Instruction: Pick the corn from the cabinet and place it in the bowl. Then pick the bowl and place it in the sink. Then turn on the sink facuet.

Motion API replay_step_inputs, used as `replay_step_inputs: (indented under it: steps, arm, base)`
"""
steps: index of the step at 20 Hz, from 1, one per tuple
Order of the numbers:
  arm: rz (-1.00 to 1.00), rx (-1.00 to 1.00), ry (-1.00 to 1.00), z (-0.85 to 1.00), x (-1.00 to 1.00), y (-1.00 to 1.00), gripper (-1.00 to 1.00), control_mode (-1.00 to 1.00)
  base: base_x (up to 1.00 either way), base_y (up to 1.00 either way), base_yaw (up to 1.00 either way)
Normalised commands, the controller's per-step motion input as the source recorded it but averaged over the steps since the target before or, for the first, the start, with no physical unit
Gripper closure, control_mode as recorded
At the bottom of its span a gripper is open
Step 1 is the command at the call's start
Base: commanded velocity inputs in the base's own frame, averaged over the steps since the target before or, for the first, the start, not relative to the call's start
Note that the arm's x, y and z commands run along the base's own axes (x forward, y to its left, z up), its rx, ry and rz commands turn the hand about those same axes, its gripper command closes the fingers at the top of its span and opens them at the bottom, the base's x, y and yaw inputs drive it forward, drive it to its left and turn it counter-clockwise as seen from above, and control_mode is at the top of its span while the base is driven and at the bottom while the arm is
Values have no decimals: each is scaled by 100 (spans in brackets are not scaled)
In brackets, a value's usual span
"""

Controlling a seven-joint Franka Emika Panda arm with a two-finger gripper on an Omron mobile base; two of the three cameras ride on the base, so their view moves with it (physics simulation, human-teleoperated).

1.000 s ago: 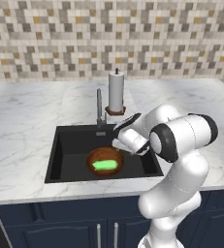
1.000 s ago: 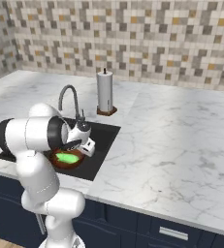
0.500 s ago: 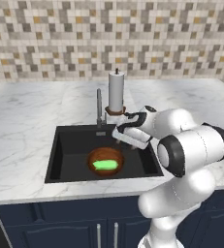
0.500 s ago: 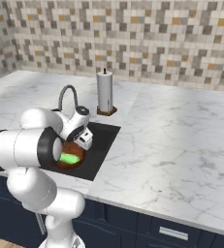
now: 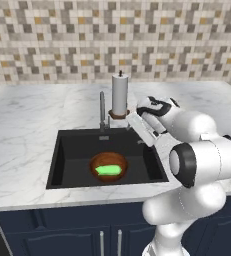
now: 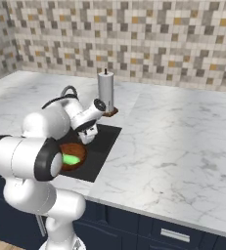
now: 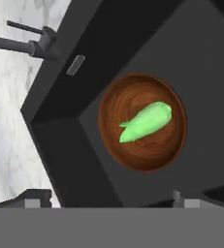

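Observation:
The reddish-brown bowl (image 5: 108, 165) stands on the floor of the black sink (image 5: 77, 150), with the green corn (image 5: 109, 170) lying inside it. My gripper (image 5: 140, 139) hangs open and empty over the sink's right side, above and to the right of the bowl. In the hand view, its fingertips (image 7: 36, 196) spread wide below the bowl (image 7: 142, 121) and corn (image 7: 146, 121). The grey sink facuet (image 5: 102, 112) rises behind the basin, left of my hand. From the right base view, the gripper (image 6: 87, 138) is over the sink (image 6: 107, 136), near the bowl (image 6: 74, 156). The cabinet is in view.
A white paper-towel roll (image 5: 120, 95) on a dark base stands behind the sink, close to my hand. White marble counter (image 5: 22, 135) surrounds the basin, with a tiled wall behind. Dark blue drawers run below the counter edge.
My hand has lifted away from the bowl and shifted right over the sink's right side, and the elbow has swung right. Bowl and corn have stayed put. The fingers stay open.

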Motion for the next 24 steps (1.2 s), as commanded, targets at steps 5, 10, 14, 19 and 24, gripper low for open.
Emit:
replay_step_inputs:
  steps: [5, 10, 14, 19, 24]
  arm:
    - [-51, 46, 6, 0, -2, -10, -100, -100]
    - [-43, 44, 16, 12, 18, 1, -100, -100]
    - [-21, 50, 23, 16, 70, 1, -100, -100]
    - [-8, 53, 17, 0, 65, 0, -100, -100]
    - [0, 28, 7, -9, 24, 1, -100, -100]
  base:
    - [0, 0, 0]
    - [0, 0, 0]
    - [0, 0, 0]
    - [0, 0, 0]
    - [0, 0, 0]
